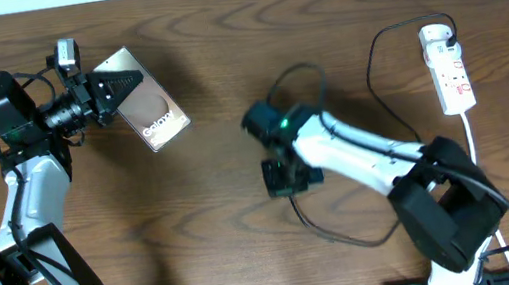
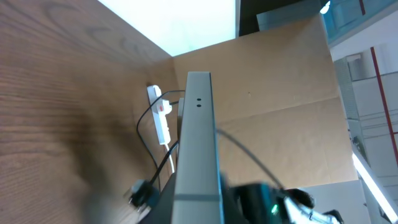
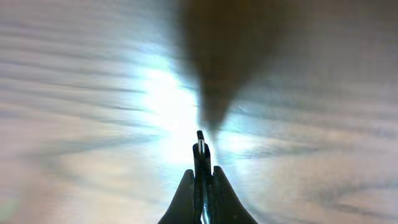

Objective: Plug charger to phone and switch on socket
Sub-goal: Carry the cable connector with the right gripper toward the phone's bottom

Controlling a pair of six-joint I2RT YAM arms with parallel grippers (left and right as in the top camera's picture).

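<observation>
My left gripper (image 1: 121, 86) is shut on one short end of the phone (image 1: 154, 110), a glossy slab with "Galaxy" on its face, held at the table's back left. In the left wrist view the phone (image 2: 198, 137) shows edge-on, running away from the jaws. My right gripper (image 1: 284, 173) hangs over mid-table, shut on the charger plug (image 3: 200, 142), whose small black tip pokes out beyond the fingertips (image 3: 185, 186). The charger's thin black cable (image 1: 350, 239) loops behind the right arm. The white socket (image 1: 449, 68) lies at the far right; the socket (image 2: 161, 116) also shows beyond the phone.
A white cord (image 1: 472, 145) runs from the socket toward the front edge, past the right arm's base (image 1: 447, 215). A brown cardboard wall (image 2: 273, 112) stands beyond the table's right side. Bare wood lies between phone and right gripper.
</observation>
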